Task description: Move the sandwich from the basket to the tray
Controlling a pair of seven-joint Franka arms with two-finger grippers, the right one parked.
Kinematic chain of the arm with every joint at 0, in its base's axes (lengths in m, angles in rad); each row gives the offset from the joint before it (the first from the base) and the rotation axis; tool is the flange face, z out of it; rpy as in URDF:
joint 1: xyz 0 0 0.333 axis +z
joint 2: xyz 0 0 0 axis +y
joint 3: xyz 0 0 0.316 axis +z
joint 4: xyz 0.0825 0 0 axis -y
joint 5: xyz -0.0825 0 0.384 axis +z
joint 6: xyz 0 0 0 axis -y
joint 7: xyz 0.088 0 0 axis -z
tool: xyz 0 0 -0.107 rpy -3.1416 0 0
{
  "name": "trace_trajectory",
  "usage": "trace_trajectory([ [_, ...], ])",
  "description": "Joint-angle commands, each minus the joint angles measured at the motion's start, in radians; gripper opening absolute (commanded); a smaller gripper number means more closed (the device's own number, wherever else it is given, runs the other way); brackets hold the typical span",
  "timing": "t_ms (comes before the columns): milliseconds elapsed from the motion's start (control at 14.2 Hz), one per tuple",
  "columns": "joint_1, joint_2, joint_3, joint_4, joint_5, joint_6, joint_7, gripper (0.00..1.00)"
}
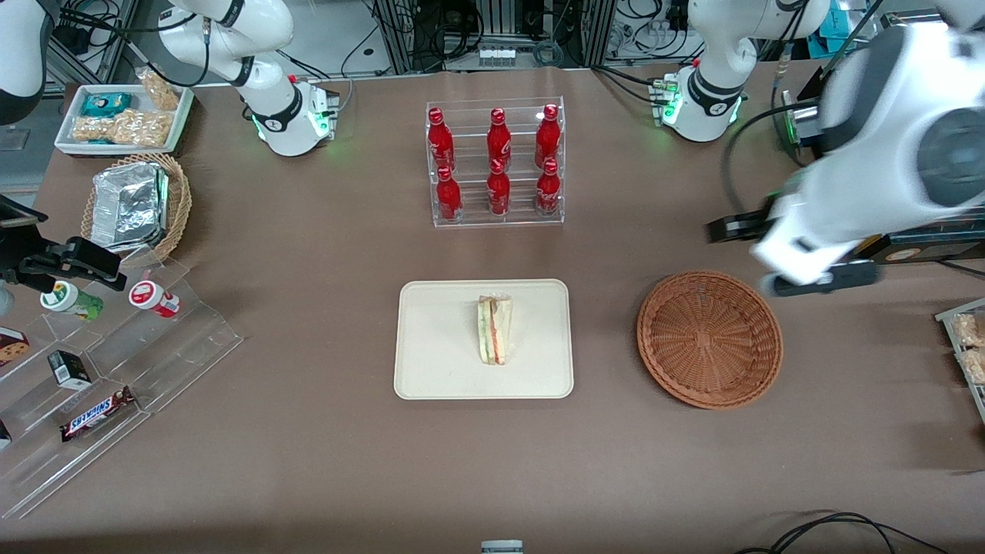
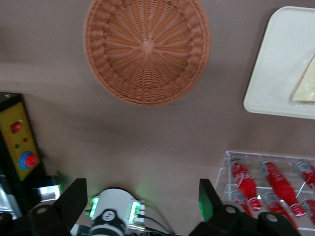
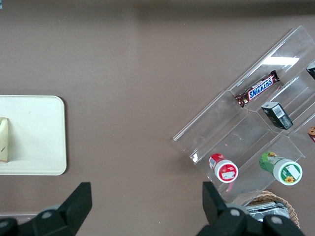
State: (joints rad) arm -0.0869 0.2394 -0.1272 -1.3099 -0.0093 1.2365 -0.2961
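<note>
Sandwich [image 1: 495, 330] lies on tray [image 1: 431, 369], well apart from the hand [image 2: 142, 204]. Hand hangs above the surface [image 1: 308, 462] near basket [image 1: 709, 338], fingers [image 2: 74, 199] spread, holding nothing. Basket holds nothing.

Front view: high, steeply downward, covers the whole brown worktop [image 1: 308, 462], facing the arm bases. Left wrist view: looks down from well above, past the open claw [image 2: 142, 204], onto the round reddish-brown wicker basket [image 2: 146, 49]. Right wrist view: likewise downward, from the parked arm. All three share the cream rectangular plastic tray [image 1: 439, 369] [image 2: 280, 73] [image 3: 39, 128].
</note>
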Motion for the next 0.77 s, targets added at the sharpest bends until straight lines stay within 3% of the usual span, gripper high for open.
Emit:
trace_trajectory([
  [0,0.062,-0.096,-0.017,-0.051,0.038,-0.020,0.121,1.00],
  [211,0.088,-0.224,-0.046,-0.173,0.058,0.009,0.123,1.00],
  [421,0.231,-0.278,-0.199,-0.218,0.098,0.012,0.126,1.00],
  [702,0.240,-0.266,-0.192,-0.196,0.092,0.011,0.124,1.00],
])
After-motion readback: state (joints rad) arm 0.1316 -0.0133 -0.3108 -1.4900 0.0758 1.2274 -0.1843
